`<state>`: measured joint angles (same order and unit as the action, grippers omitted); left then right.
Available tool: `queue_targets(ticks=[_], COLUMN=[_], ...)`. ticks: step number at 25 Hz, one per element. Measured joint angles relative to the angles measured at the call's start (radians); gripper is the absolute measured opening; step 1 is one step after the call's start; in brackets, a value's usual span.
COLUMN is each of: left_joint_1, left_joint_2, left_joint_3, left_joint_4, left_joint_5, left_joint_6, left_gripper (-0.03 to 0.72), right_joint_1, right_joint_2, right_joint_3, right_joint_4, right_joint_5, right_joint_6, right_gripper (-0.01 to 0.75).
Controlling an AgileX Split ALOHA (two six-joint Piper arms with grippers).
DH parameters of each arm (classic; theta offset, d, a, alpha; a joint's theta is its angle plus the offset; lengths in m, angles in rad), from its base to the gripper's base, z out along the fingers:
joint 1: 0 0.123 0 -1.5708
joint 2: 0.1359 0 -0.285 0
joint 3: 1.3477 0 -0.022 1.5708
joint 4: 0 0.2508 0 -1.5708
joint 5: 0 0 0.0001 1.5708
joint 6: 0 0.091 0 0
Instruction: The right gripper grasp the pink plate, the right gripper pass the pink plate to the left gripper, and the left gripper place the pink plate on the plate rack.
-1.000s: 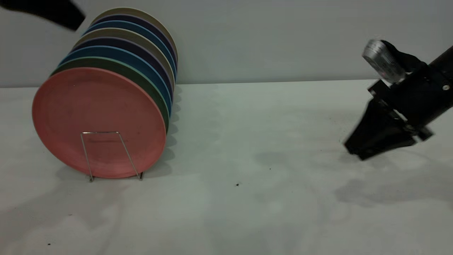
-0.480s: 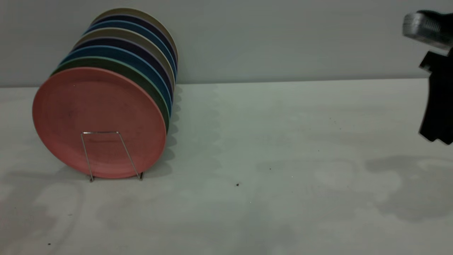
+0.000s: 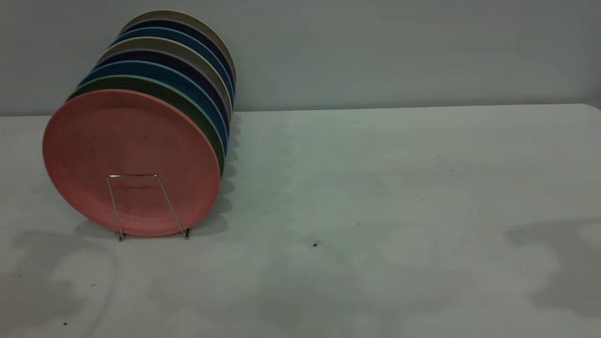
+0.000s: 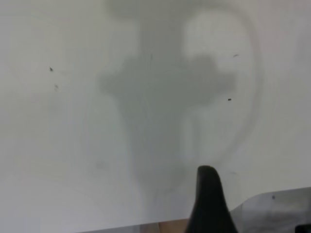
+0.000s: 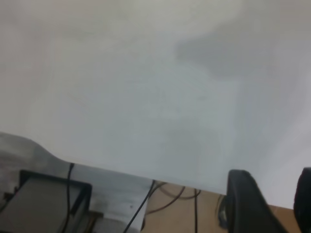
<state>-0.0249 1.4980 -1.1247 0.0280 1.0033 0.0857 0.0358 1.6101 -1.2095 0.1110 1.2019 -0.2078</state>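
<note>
The pink plate (image 3: 127, 155) stands upright on edge at the front of a row of plates, behind the front wire loop of the plate rack (image 3: 134, 176), on the left of the table. Neither gripper shows in the exterior view. In the left wrist view only a black part of my left gripper (image 4: 210, 199) appears, above bare table near its edge, with its shadow on the surface. My right gripper (image 5: 274, 194) is open with nothing between its fingers, hanging over the table's edge far from the plate.
Behind the pink plate stand several more plates, among them a green plate (image 3: 188, 105) and a blue plate (image 3: 197, 89). A grey wall (image 3: 399, 51) backs the table. Beyond the table edge (image 5: 112, 170) lie cables (image 5: 167, 194) and a dark box (image 5: 43, 199).
The right gripper rose and moved off to the right, out of the exterior view. The dark left arm at the top left corner also left that view. The plates have not moved.
</note>
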Motion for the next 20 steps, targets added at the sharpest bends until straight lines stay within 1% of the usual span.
queue_targets(ticks=[3,10,16,20], left_joint_1=[0.000,0.000,0.000,0.000], left_joint_2=[-0.096,-0.420,-0.740,-0.905], left_joint_3=[0.055,0.254,0.363,0.429], left_joint_4=[0.000,-0.001,-0.001,-0.001], left_joint_5=[-0.002,0.004,0.014,0.036], left_joint_6=[0.001,-0.014,-0.052,-0.076], left_gripper=[0.563,0.563,0.563,0.563], right_joint_1=[0.034,0.098,0.104,0.104], right_joint_2=[-0.110,-0.436,-0.727,-0.888], right_joint_3=[0.055,0.255,0.394,0.477], right_joint_4=[-0.005,-0.005,-0.002,0.010], right_joint_5=[0.003,0.020,0.027,0.019], right_joint_6=[0.011,0.015,-0.003,-0.004], right_gripper=[0.266,0.266,0.266,0.266])
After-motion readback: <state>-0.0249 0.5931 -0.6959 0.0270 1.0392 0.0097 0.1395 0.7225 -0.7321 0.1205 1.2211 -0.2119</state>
